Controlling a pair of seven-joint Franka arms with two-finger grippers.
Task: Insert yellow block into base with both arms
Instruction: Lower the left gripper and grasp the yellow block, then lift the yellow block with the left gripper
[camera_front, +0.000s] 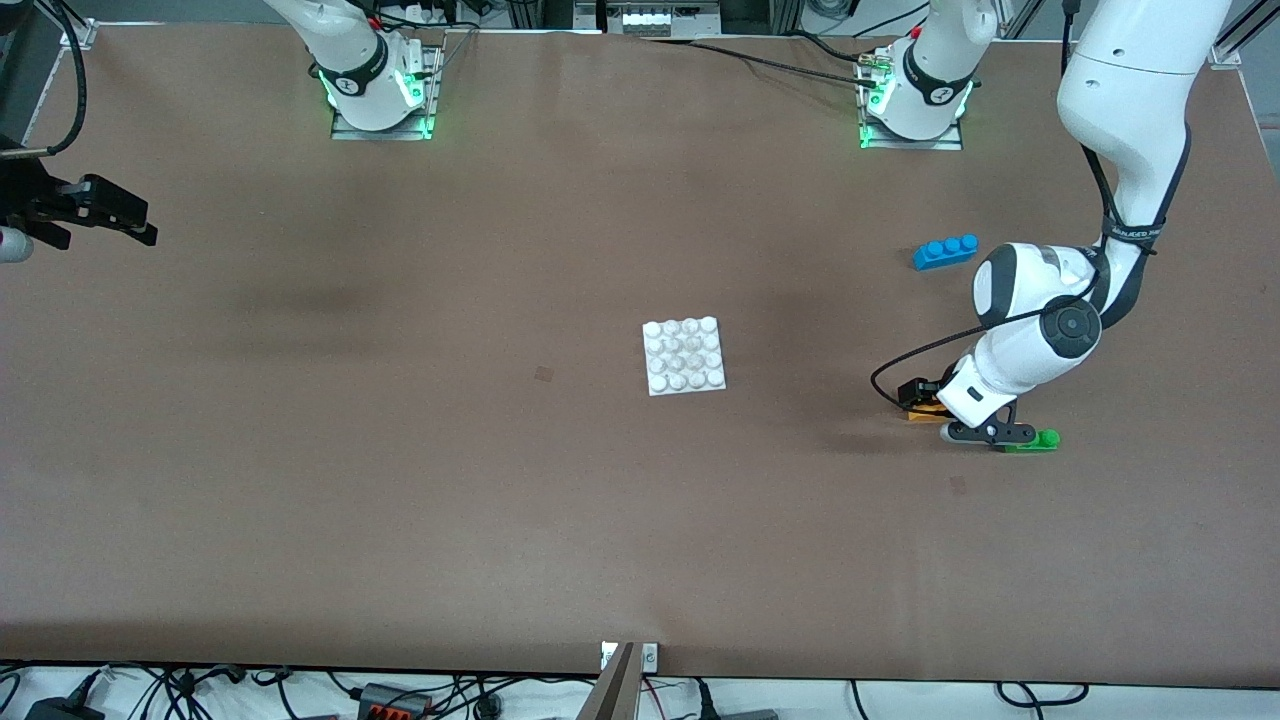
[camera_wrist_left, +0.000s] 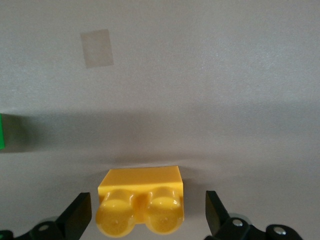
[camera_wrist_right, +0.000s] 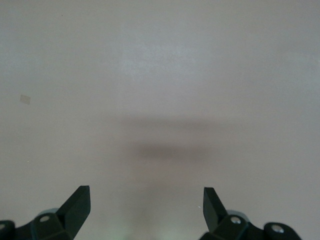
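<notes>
While my left gripper (camera_wrist_left: 145, 212) hangs low with fingers spread wide either side of the yellow block (camera_wrist_left: 141, 206), not touching it, lower right of the front view, white base (camera_front: 684, 355) mid-frame, well apart, my right gripper (camera_wrist_right: 145, 207) wide open, empty, upper left edge.

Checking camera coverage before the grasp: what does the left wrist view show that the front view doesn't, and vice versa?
Left wrist view only: the yellow block's two studs sit between the open left claw's fingers, with a gap at each side, plus a pale square patch on the table.

Front view only: the base at mid-table, the blue brick, both arms, and the right claw waiting open above the right arm's end of the table.

Both: the yellow block, the left claw and the green brick.
</notes>
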